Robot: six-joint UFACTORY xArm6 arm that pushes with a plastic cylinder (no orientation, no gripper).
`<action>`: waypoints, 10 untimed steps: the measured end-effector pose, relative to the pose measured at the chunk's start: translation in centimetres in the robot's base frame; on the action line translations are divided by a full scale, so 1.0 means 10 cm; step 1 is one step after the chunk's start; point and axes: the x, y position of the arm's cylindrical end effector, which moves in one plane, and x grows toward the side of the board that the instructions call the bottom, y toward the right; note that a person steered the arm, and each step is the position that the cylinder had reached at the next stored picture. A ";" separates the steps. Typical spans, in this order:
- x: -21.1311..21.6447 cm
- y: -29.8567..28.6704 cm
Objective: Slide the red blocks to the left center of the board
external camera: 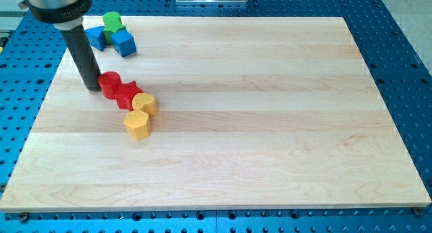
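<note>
The red blocks (119, 89), a round one and a star-like one pressed together, lie at about four o'clock from my tip (92, 88), the nearer one touching or almost touching it. Their pair runs toward the two yellow blocks (140, 115) at five o'clock. There is no pincer here, only a bare rod holding nothing. They sit on the table (256, 111), already near its left centre.

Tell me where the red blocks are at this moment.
The two red blocks sit touching in the board's upper-left part, just right of my tip, with the yellow blocks against their lower right.
</note>
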 end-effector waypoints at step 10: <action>0.39 0.94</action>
